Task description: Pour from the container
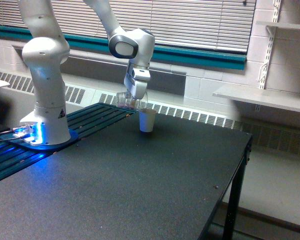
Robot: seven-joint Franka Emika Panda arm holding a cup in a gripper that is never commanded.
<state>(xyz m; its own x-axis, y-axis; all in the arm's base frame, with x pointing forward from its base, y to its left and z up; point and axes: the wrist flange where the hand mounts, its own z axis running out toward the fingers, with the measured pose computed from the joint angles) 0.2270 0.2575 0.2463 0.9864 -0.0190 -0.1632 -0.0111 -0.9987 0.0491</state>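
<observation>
The container, a clear plastic measuring cup with pinkish bits inside, hangs tilted just above and to the exterior view's left of a small white paper cup. My gripper is shut on the container from the side, and its fingers are mostly hidden behind the clear plastic. The container's lower edge sits near the paper cup's rim. The paper cup stands upright on the dark table.
The arm's white base with a blue light stands at the exterior view's left on a slatted strip. The table's edge runs down the exterior view's right. A wall shelf and radiator grille sit behind.
</observation>
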